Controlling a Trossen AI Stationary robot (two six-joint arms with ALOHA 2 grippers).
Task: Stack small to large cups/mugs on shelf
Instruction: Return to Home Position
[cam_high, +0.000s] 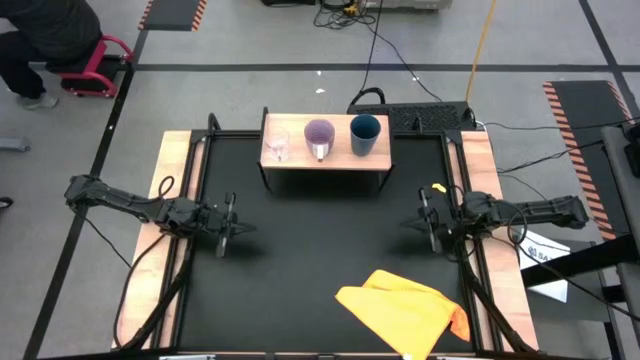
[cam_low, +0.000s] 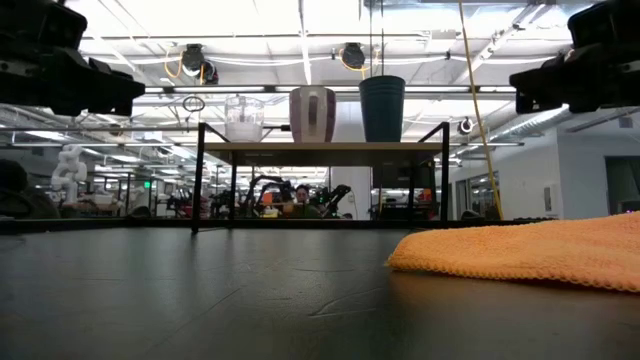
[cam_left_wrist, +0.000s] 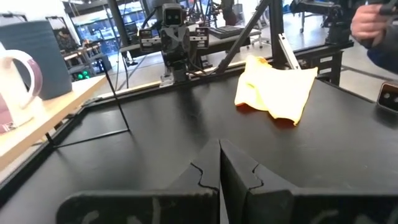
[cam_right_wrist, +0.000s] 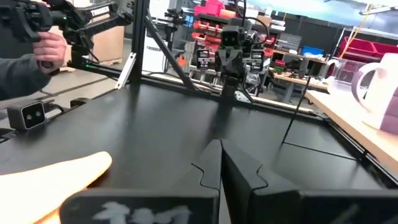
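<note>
**On the shelf, three vessels in size order; both arms wait apart**

Along the far edge of the black tabletop (cam_high: 320, 250) stands the low rectangular shelf (cam_high: 340, 160) with a light wooden top on black legs. It carries all three vessels in one row. The tiny clear glass (cam_high: 277, 146) is at the end nearer the left arm, the mid-sized light purple mug (cam_high: 319, 137) with a handle is in the middle, and the larger dark blue cup (cam_high: 365, 133) is at the end nearer the right arm. They stand upright and side by side with small gaps between them, none set inside another. The order therefore reads small to large across the shelf, not as a nested pile. The mug's handle points toward the open tabletop.

The left pincer (cam_high: 228, 222) hovers over the tabletop on its own side, well apart from the shelf. Its fingers are pressed together on nothing, as its wrist view shows. The right pincer (cam_high: 428, 220) mirrors it on the opposite side, also pressed together and empty. The two face each other across bare black surface.

This looks like a resting pose. With both arms low and apart from the shelf, neither is placed to knock the row. Judging by the layout, the stacking has yet to be done.

A crumpled yellow cloth (cam_high: 405, 312) lies near the front edge, nearer the right arm and well apart from the shelf. It plays no part in the arrangement.
</note>
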